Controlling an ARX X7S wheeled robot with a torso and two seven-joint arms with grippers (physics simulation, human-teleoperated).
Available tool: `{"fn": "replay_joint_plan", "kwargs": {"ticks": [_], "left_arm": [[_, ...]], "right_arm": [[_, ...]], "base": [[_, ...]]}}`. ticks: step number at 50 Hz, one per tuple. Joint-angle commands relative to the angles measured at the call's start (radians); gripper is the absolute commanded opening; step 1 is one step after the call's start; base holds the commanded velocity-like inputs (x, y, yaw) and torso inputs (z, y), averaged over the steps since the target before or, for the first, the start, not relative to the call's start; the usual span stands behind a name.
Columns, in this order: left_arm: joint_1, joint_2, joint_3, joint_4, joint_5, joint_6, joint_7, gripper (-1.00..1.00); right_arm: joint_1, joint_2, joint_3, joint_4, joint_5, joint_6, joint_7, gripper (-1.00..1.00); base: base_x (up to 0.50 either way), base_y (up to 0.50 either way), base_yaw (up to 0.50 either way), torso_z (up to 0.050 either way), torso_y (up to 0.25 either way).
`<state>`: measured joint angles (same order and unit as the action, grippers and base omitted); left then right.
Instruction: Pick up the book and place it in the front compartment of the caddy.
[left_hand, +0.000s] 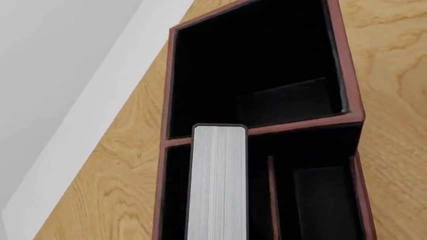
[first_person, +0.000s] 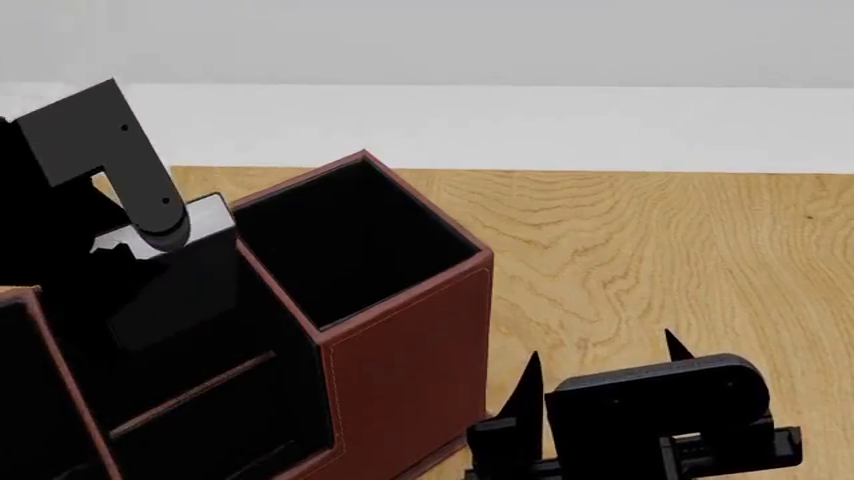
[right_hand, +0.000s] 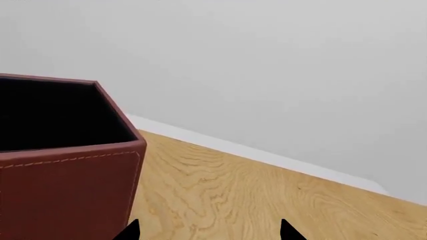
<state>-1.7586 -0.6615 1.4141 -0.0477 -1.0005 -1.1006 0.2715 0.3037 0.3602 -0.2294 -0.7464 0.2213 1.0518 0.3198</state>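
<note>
Black book (left_hand: 219, 180) is on end above the red caddy (first_person: 400, 350), over a section beside the large rear one, near the surface's far edge. Long axis vertical, whitish page edge facing up. Left tool hidden behind it; grip state cannot be told. Right tool (first_person: 601, 385) idle, tips apart. Advice: lower straight, keep covers parallel to partitions, release only once seated.

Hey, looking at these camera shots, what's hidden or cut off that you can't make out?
- Left tool: unseen in the left wrist view; in the head view the arm link hides its grip on the book.
- Book's lower end: cut off by the left wrist frame edge.
- Caddy compartment floors: lost in black lining.
- Right tool: only two tips show in the right wrist view.
</note>
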Motion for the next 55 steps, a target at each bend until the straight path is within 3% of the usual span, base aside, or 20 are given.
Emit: {"fn": "replay_joint_plan", "kwargs": {"ticks": [1,30,31,46,55], "left_arm": [[0.033,0.001,-0.009,-0.011,0.048,0.042,-0.037,-1.00],[0.144,0.043,0.039,-0.119,0.124,0.120,-0.068,-1.00],[0.139,0.048,0.037,-0.128,0.116,0.102,-0.067,1.00],[0.098,0.007,0.013,-0.014,0.084,0.062,-0.099,1.00],[0.091,-0.051,-0.102,0.145,-0.053,0.008,-0.227,1.00]], "right_arm": [[0.008,0.002,0.000,-0.008,0.005,0.013,0.003,1.00],[-0.010,0.009,0.001,-0.007,0.010,-0.003,0.010,1.00],[-0.010,0.008,0.002,-0.007,0.011,-0.002,0.010,1.00],[-0.006,0.009,-0.004,-0.005,0.015,-0.003,0.013,1.00],[-0.010,0.011,0.002,-0.011,0.019,-0.003,0.016,1.00]], "base": [[0.00,0.00,0.00,0.000,0.000],[0.00,0.00,0.00,0.000,0.002],[0.00,0.00,0.00,0.000,0.000],[0.00,0.00,0.00,0.000,0.000],[0.00,0.00,0.00,0.000,0.000]]}}
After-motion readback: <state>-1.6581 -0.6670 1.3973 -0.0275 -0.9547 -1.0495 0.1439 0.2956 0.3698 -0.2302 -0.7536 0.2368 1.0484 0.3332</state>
